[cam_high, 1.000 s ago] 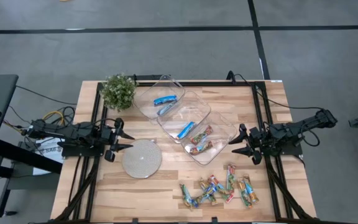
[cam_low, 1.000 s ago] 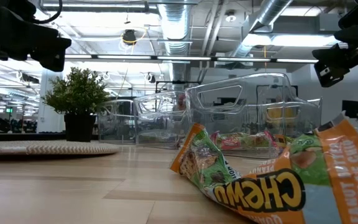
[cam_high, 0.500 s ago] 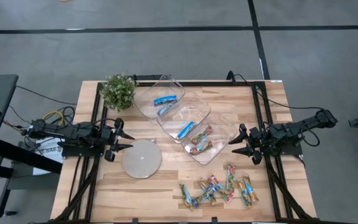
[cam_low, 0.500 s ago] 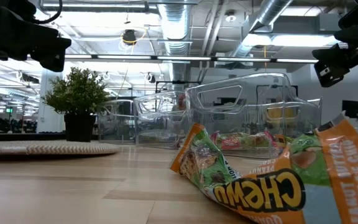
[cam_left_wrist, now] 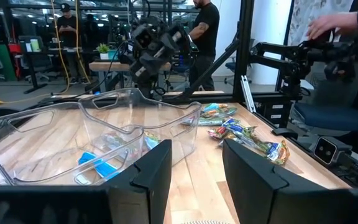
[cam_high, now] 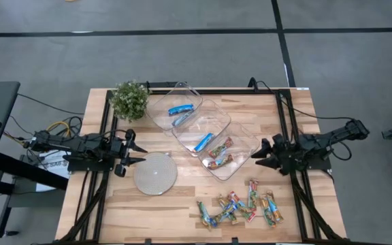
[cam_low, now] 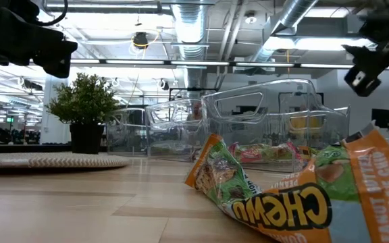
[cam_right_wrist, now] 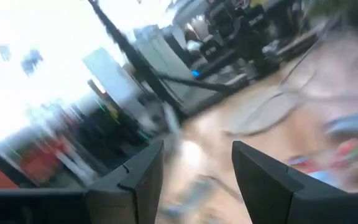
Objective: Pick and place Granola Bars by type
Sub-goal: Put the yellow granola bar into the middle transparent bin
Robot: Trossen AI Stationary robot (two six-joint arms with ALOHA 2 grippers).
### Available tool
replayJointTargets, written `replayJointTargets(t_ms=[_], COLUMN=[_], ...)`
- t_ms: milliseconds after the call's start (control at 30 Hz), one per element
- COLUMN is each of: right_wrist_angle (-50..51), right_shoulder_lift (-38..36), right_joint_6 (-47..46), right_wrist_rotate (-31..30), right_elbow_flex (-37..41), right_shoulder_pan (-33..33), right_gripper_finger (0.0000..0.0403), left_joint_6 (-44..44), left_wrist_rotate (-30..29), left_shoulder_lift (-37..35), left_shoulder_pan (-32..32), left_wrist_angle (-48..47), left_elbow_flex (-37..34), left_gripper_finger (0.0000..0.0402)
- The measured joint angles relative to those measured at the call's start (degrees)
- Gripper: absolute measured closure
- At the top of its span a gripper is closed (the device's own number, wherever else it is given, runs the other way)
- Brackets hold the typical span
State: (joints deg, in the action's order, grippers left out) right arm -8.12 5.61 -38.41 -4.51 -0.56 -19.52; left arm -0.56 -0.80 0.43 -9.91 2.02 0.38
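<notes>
So far only part of the sorting looks done: three blue-and-white wrapped granola bars [cam_high: 182, 109] lie in the far two clear plastic trays [cam_high: 156, 111], and two multicoloured foil bars [cam_high: 220, 148] sit in the nearest tray. The larger heap of multicoloured foil granola bars [cam_high: 239, 207] lies loose on the pale wooden table [cam_high: 298, 109] near its front edge, unsorted. The left gripper [cam_high: 132, 152] hovers empty by the round grey disc [cam_high: 155, 173], fingers parted, while the right gripper [cam_high: 263, 154] hangs empty beside the trays, fingers likewise spread.
</notes>
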Motion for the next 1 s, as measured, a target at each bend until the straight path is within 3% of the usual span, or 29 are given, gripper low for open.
replayJointTargets(t_ms=[100, 200, 367, 433, 667, 800, 1000], right_wrist_angle=[-2.2, -2.8, 4.1, 9.2, 26.7, 35.1, 45.4], right_shoulder_lift=[0.0, 0.0, 1.6, 3.5, 14.7, 22.8, 33.4], right_joint_6=[-14.4, -20.1, -20.8, -16.6, -12.6, -18.8, -27.5], right_wrist_rotate=[0.0, 0.0, 0.0, 0.0, 0.1, 0.9, 7.6], right_elbow_flex=[0.0, -0.1, -5.1, -8.9, -22.7, -28.7, -34.4], right_shoulder_pan=[0.1, 0.1, 0.0, 0.0, 0.0, 0.0, -2.7], right_gripper_finger=[0.0219, 0.0219, 0.0219, 0.0219, 0.0219, 0.0219, 0.0219], left_joint_6=[0.6, 0.2, 0.6, 0.6, 0.1, 0.0, 0.4], left_wrist_rotate=[0.0, 0.0, 0.0, 0.0, 0.0, 0.0, 0.0], left_shoulder_lift=[0.0, 0.0, 0.0, 0.0, 0.0, 0.0, 0.0], left_shoulder_pan=[0.0, 0.0, 0.0, 0.0, 0.0, 0.0, 0.0], left_wrist_angle=[0.0, 0.0, 0.0, 0.0, 0.0, 0.0, 0.0], left_elbow_flex=[0.0, 0.0, 0.0, 0.0, 0.0, 0.0, 0.0], left_gripper_finger=[0.0264, 0.0264, 0.0264, 0.0264, 0.0264, 0.0264, 0.0264])
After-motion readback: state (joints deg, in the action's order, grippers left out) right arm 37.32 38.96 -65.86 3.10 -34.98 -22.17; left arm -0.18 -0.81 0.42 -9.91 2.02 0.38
